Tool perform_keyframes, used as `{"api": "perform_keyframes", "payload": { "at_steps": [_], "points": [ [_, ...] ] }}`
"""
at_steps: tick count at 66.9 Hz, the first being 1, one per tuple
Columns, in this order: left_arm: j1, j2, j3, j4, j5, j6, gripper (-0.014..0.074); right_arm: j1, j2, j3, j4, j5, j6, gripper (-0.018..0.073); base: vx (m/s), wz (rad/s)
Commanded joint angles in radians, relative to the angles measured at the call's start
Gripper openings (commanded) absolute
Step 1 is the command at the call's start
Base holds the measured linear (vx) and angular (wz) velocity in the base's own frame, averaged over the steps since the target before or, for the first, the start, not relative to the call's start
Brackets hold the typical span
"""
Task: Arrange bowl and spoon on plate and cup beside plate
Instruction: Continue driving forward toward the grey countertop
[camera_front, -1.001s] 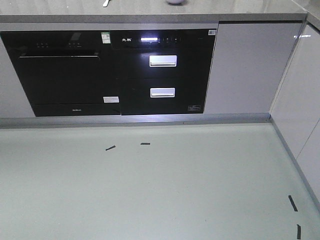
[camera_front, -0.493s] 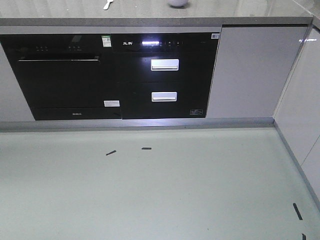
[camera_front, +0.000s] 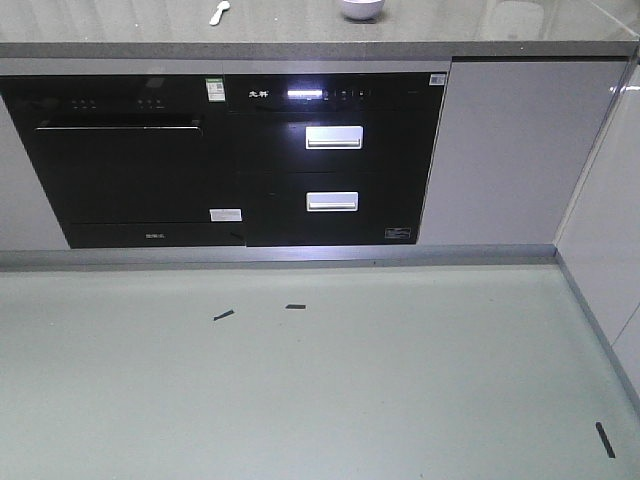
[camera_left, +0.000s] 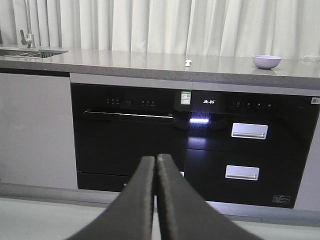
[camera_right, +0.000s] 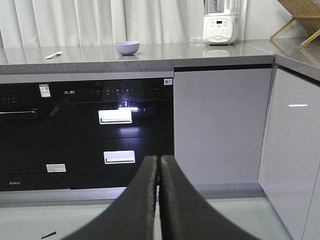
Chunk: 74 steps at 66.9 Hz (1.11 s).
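Well, grey counter (camera_left: 115, 59) runs across the frame; at its far left a sink (camera_left: 30, 51) is set in, its inside not visible from the left wrist view; spoon (camera_left: 188, 62) lies flat on the counter above the black oven-like appliance (camera_left: 127, 135), alone, touching nothing else; bowl (camera_left: 266, 61) stands upright on the counter well to the right of the spoon, above the black drawer unit (camera_left: 250, 150) with two silver handles; bowl's inside cannot be seen from either wrist view, and the front view cuts its top off, so contents cannot be told; right wrist view shows a white blender base (camera_right: 221, 22) farther right on the same counter, well apart from the bowl, and a wooden rack (camera_right: 300, 15) at the corner; left gripper (camera_left: 156, 159) sits low in its view in front of the appliances, fingers pressed together with no gap, holding nothing, touching nothing; right gripper (camera_right: 160, 160) likewise has its fingers closed flat against each other, empty, in the air before the drawer unit and a white cabinet door (camera_right: 220, 125).
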<state>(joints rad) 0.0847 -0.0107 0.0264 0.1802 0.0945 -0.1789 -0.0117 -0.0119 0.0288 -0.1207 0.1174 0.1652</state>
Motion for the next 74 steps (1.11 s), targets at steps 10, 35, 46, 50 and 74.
{"api": "perform_keyframes", "payload": {
  "at_steps": [10, 35, 46, 50, 74],
  "points": [
    [0.0, -0.015, 0.021, -0.008, -0.077, -0.005, -0.0006, 0.001, -0.009, 0.007, -0.006, -0.066, -0.014, -0.0001, 0.09, 0.01],
    [0.0, -0.015, 0.021, -0.008, -0.077, -0.005, -0.0006, 0.001, -0.009, 0.007, -0.006, -0.066, -0.014, -0.0001, 0.09, 0.01],
    [0.0, -0.015, 0.021, -0.008, -0.077, -0.005, -0.0006, 0.001, -0.009, 0.007, -0.006, -0.066, -0.014, -0.0001, 0.09, 0.02],
    [0.0, -0.015, 0.021, -0.008, -0.077, -0.005, -0.0006, 0.001, -0.009, 0.007, -0.006, -0.066, -0.014, -0.0001, 0.09, 0.01],
    [0.0, -0.015, 0.021, -0.008, -0.077, -0.005, -0.0006, 0.001, -0.009, 0.007, -0.006, -0.066, -0.014, -0.0001, 0.08, 0.0]
  ]
}}
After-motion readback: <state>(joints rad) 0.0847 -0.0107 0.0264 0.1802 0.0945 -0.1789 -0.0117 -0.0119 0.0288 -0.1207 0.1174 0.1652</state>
